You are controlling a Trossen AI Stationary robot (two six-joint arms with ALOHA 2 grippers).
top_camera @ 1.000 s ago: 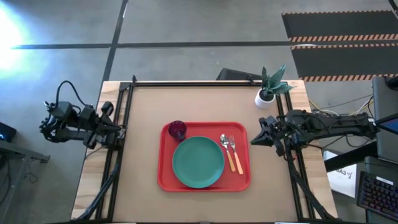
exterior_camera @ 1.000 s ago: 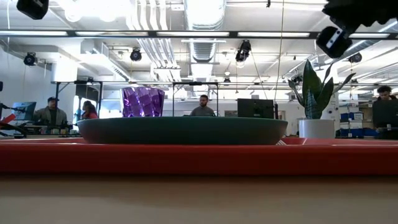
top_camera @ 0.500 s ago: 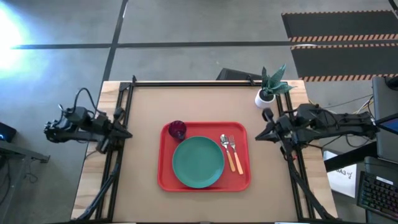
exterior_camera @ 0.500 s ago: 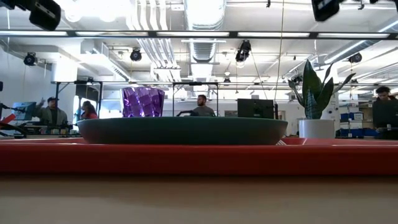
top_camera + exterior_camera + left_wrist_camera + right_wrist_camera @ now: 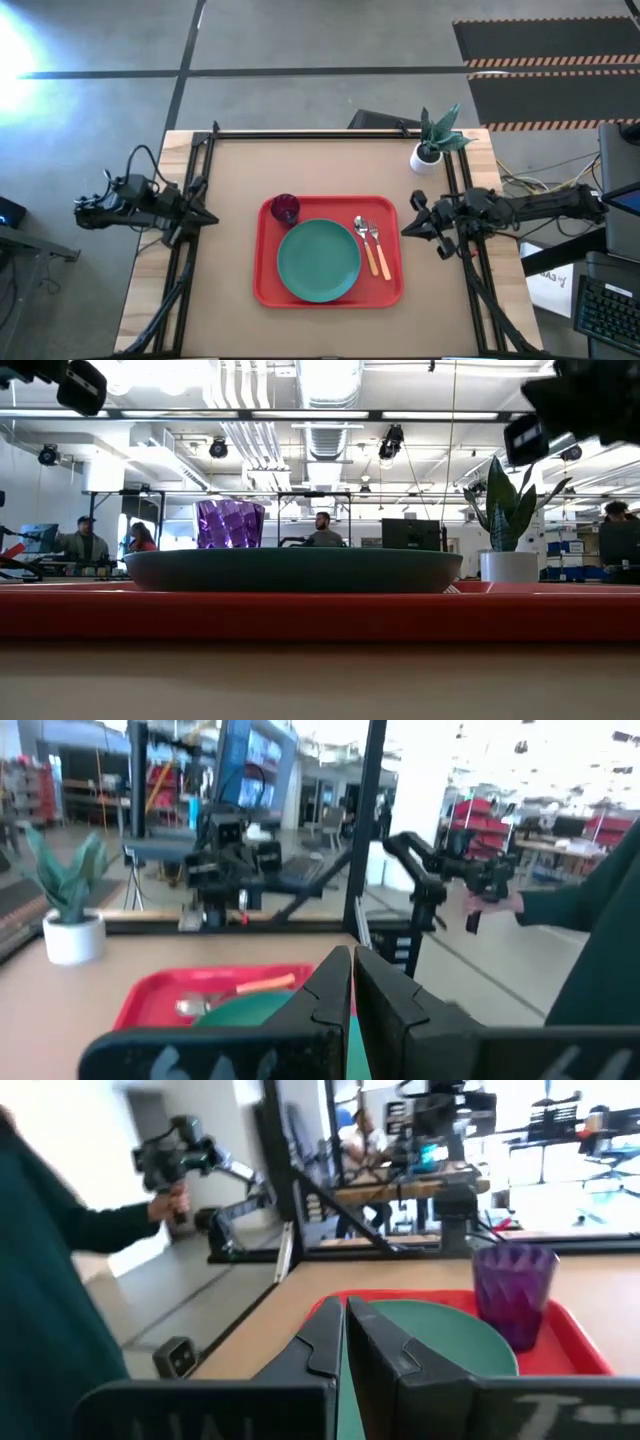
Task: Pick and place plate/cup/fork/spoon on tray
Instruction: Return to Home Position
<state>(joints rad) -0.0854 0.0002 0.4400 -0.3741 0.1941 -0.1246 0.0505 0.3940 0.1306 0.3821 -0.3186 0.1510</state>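
Red plastic, stiff and broad: the tray [image 5: 392,291] lies in the middle of the bench [image 5: 230,170] with all four pieces on it. The plate [image 5: 318,261] sits at its centre. The cup [image 5: 285,209] stands upright just beside the plate, toward the tray's far left corner. The spoon [image 5: 366,248] and fork [image 5: 379,252] lie side by side to the plate's right, handles pointing at the near edge.

My left jaws hang over the bench's left edge and my right jaws over the bench top just right of the tray, both clear of it. Each pair is pressed together on nothing, as my wrist views show.

By my reckoning the setting is done and only the trip home remains.

If I had to lift anything again, I judge the plate rigid, light and smooth, so I would pinch its raised rim rather than the flat. The cup looks thin-walled and easily tipped; I would close gently across its wall below the lip. The fork and spoon lie low and flat, and their metal ends would likely slip, so I would take the orange-tan handles across their width, one at a time since they nearly touch. The tray is too wide to carry single-handed; its rim is the place to nudge or pinch.

A potted plant [image 5: 430,145] stands at the far right corner, near my right arm's path.
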